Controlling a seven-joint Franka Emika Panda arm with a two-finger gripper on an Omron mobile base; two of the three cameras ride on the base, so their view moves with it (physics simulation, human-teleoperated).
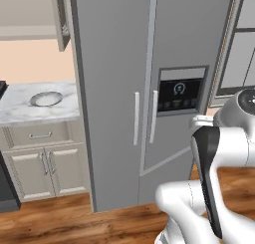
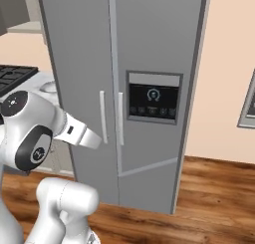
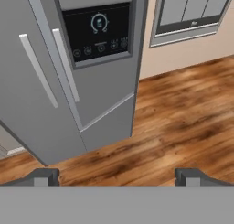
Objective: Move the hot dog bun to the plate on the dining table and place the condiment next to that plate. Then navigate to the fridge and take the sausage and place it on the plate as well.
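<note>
I face the fridge [image 1: 149,88], its 2 doors closed with the sausage presumably behind them, my gripper [image 3: 117,176] spread wide and empty at about handle height – I judge each door heavy and stiff, best taken by its slim vertical handle [image 1: 154,116] – smooth, likely slippery.

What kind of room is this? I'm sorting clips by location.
A home kitchen, rendered rather than real: a tall stainless two-door fridge with a black dispenser panel, a marble counter over beige cabinets, a stovetop corner, and wood flooring.
</note>
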